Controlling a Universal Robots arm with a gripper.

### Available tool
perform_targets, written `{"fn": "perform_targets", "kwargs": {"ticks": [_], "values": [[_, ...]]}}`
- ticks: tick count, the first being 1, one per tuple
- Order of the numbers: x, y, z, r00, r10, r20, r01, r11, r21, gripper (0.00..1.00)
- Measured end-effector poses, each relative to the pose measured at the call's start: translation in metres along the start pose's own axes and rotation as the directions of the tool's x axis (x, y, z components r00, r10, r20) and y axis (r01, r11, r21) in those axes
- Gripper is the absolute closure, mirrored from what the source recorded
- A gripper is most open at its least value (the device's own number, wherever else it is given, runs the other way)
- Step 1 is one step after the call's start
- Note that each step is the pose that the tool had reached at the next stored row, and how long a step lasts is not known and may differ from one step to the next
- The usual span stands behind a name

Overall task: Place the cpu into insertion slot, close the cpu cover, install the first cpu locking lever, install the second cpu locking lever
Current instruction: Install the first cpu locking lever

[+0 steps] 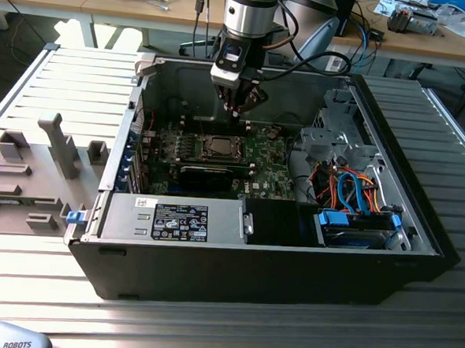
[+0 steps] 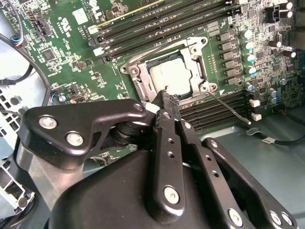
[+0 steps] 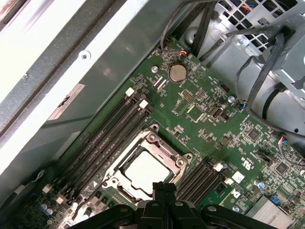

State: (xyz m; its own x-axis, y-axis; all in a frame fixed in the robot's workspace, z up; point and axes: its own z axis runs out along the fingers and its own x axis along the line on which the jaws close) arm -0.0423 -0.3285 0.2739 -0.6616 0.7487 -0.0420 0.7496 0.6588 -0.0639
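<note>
Down inside the open computer case [image 1: 249,281], which lies on the ribbed grey table [image 1: 449,124], the arm's gripper [image 1: 238,103] hangs with its two black fingers [image 2: 167,143] pressed together and nothing between them. In the exterior view the cpu [image 1: 217,147] sits at about seven o'clock of the fingertips, close below them but apart. In the second wrist view the tips hover just over the chip's edge. The cpu is seated in the insertion slot [image 2: 131,70] on the green board [image 1: 269,156]. The cpu cover [image 3: 167,151] lies flat down over it, its window framing the grey metal top. One thin wire lever [image 2: 228,107] angles away from a corner of the frame, across the black memory slots [image 2: 200,112]. The chip lies flat, metal face up. Being square, it has no long axis, and its edges run true with the socket's border. The case also holds a long black card [image 1: 209,175] at six o'clock of the socket. Orange and blue cables [image 1: 354,189] lie at three o'clock of the socket, beside a blue-fronted drive bay [image 1: 356,222].
</note>
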Motion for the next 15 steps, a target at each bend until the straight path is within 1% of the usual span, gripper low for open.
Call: {"fn": "perform_targets", "kwargs": {"ticks": [15], "values": [[0.0000,0.0000,0.0000,0.9996,-0.030,0.0020,0.030,0.9996,-0.0012,0.89]]}}
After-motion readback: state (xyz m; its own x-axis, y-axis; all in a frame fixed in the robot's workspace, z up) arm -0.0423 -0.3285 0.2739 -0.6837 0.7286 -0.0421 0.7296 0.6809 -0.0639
